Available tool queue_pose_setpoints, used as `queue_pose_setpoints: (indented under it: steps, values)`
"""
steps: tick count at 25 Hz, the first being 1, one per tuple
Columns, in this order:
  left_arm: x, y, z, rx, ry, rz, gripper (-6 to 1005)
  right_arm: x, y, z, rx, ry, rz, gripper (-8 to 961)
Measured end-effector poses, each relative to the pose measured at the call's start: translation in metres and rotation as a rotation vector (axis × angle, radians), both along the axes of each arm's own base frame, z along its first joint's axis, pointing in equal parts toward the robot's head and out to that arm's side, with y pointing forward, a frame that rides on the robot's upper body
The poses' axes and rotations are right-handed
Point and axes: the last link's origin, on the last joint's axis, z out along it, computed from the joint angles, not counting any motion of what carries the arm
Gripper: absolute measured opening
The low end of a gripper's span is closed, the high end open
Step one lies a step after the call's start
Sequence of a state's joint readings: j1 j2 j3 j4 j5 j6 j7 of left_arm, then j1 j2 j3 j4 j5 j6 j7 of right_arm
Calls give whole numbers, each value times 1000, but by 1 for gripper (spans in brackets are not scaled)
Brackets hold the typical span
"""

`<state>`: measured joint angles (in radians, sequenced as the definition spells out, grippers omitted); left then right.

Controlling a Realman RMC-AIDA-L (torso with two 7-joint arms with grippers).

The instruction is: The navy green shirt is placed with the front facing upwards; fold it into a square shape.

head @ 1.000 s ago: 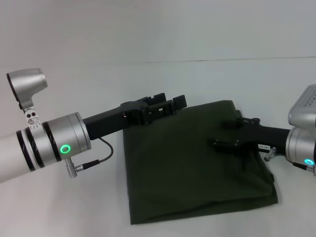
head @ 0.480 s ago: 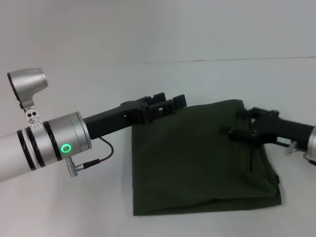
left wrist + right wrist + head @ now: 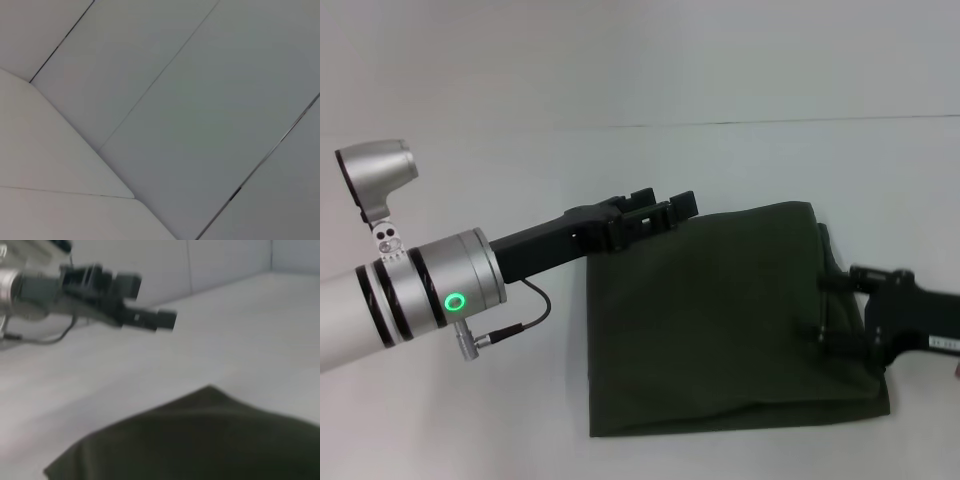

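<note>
The navy green shirt lies folded into a rough square on the white table, plain green side up; no lettering shows. Its near corner shows in the right wrist view. My left gripper hangs open and empty well above the shirt's far left corner; it also shows in the right wrist view. My right gripper is open and empty, low over the shirt's right edge.
A cable loops from my left wrist over the table left of the shirt. The table's far edge meets a pale wall. The left wrist view shows only pale panels.
My right gripper has drawn back to the right, from the shirt's middle to its right edge. The shirt shifted slightly right early on. The left arm has not moved.
</note>
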<state>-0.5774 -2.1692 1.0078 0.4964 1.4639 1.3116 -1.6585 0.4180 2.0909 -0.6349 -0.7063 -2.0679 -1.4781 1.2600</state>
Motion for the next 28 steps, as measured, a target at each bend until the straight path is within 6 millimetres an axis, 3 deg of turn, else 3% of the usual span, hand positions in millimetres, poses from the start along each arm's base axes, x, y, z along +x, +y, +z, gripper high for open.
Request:
queue_pose_setpoints:
  steps: [7,18,28]
  values:
    - [1,0,-1,-3,-3,0,901,9,-7,-12,-51,-55,-32,792]
    - [0,-2,-1,-8,-7,-2,901,40,-26,-14,-25,-91,-160,791]
    - [1,-1,0,-1,-2,-13,901,58,-40,-11,55,11,-290,790]
